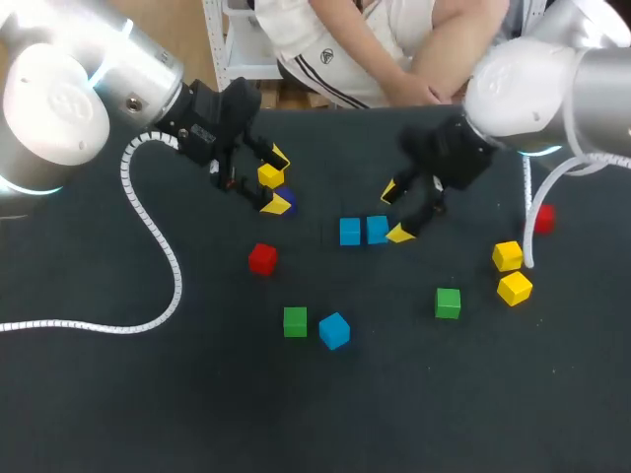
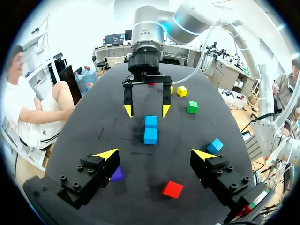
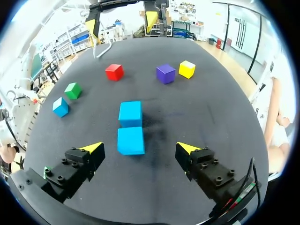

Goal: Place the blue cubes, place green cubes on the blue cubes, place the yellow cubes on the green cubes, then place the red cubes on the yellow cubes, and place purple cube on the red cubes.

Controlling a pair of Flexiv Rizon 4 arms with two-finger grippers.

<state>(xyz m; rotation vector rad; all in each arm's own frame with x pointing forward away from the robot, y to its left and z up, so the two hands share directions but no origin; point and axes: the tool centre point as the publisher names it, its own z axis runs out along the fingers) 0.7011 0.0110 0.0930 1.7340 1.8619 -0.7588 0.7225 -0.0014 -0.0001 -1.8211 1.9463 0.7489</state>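
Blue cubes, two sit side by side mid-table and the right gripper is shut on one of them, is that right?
No. The two blue cubes do sit side by side mid-table, but the right gripper is open, touching neither, as the right wrist view shows.

Bare work table, nothing else non-task on it.
The table point(image 1: 444, 394) has a dark, matte, near-black top that fills most of the head view and runs out to a rounded-looking edge in both wrist views point(image 2: 82, 124) point(image 3: 213, 108). A few faint, thin scuff marks point(image 2: 101, 134) show on the surface near its middle. Soft shadows lie on the top.
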